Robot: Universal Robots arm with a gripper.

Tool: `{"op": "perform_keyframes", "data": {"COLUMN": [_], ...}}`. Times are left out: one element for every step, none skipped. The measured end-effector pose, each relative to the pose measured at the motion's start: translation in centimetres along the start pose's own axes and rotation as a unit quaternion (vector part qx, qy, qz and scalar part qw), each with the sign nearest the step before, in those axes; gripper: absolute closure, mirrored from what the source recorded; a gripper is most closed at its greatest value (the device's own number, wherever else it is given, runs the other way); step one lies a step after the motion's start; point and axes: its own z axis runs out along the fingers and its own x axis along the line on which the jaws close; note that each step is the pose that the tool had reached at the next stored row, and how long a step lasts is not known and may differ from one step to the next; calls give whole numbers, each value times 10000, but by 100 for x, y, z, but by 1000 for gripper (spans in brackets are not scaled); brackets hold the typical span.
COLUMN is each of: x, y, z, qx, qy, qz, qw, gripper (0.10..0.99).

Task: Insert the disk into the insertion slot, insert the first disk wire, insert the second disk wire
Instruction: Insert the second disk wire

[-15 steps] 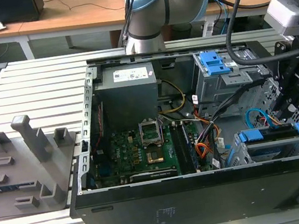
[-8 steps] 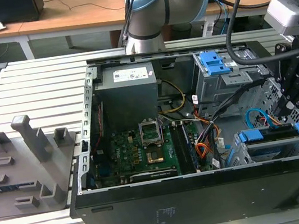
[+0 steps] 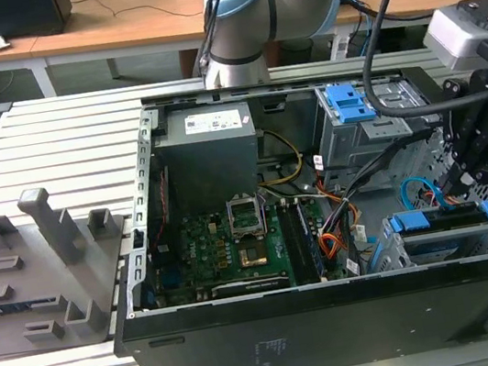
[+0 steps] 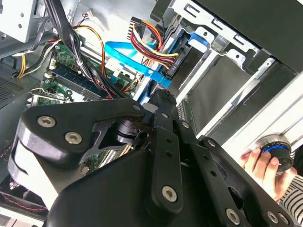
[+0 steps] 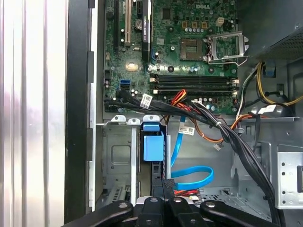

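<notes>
The disk [image 3: 445, 218], dark with blue rails, lies inside the insertion slot [image 3: 441, 252], a low silver cage at the case's corner on the exterior view's right. In the first wrist view its blue rail tab [image 5: 152, 144] sits in the cage [image 5: 118, 156]. The second disk wire [image 5: 195, 173], a light blue cable, loops beside the disk and ends at my gripper [image 5: 161, 183]. In the second wrist view the gripper [image 4: 163, 97] is shut where the blue cable [image 4: 128, 51] stops. The first disk wire [image 5: 183, 191] shows red-orange beside the fingers; its plug is hidden.
A taller grey cage with a blue latch [image 3: 348, 106] stands behind the slot. A red, yellow and black bundle [image 4: 149, 43] runs to a dark plug at the disk. Black cables [image 5: 222, 130] cross above the motherboard [image 3: 235, 240]. A person's hand [image 4: 258, 163] rests outside the case.
</notes>
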Motion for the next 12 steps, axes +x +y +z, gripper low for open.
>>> {"op": "perform_keyframes", "data": {"x": [1,2,2,3,4,4,3,3,3,3,3,3], "y": [17,33,52,70,77,78,78,78,78,78,78,78], "z": [12,17,21,27,30,30,29,30,30,30,30,31], "qx": [0,0,0,0,0,0,0,0,0,0,0,0], "qy": [-1,-2,-4,-7,-8,-7,-6,-7,-6,-7,-7,-7], "qz": [0,-1,-1,0,0,-1,-1,-1,-1,-1,0,-1], "qw": [10000,10000,10000,10000,10000,10000,10000,10000,10000,10000,10000,10000], "gripper": [980,980,980,980,980,980,980,980,980,980,980,980]}}
